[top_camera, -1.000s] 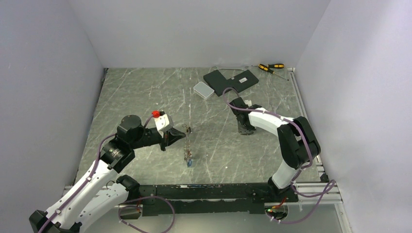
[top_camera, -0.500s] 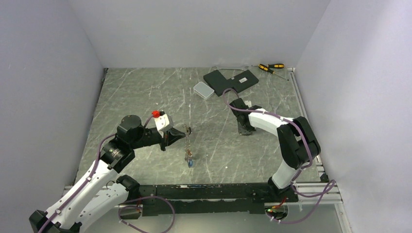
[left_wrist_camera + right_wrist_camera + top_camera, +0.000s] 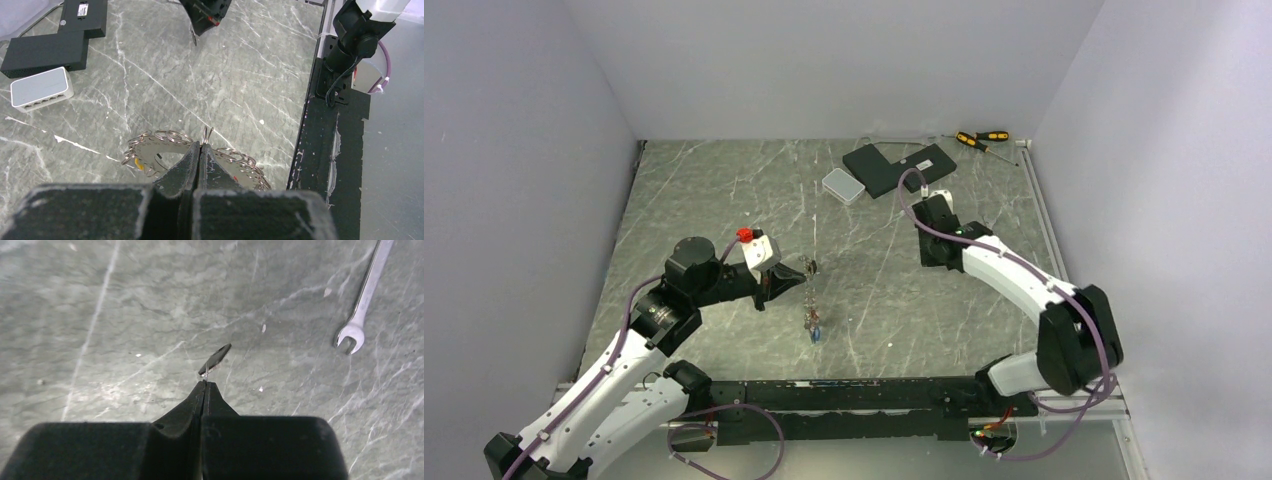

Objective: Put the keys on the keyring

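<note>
My left gripper [image 3: 798, 273] is shut on the keyring [image 3: 150, 150], a flat silver plate held upright above the table, with small split rings round its rim. One split ring [image 3: 207, 134] stands just past the fingertips. A yellow tag [image 3: 139, 165] shows on the plate, and a blue key [image 3: 814, 335] hangs at the keyring's lower end. My right gripper [image 3: 205, 382] is shut on a small key [image 3: 215, 359]. That key is seen edge-on, its dark head sticking out past the tips, above the table. The right gripper [image 3: 932, 256] hangs well to the right of the keyring.
A silver wrench [image 3: 362, 305] lies on the marble table to the right of the right gripper. Two black boxes [image 3: 899, 165] and a white box [image 3: 843, 185] sit at the back, with screwdrivers [image 3: 981, 139] in the far right corner. A black rail [image 3: 874, 395] runs along the near edge.
My right gripper has shut on the key and lifted off the table, and its elbow has swung out to the right. The left arm and keyring have stayed still.
</note>
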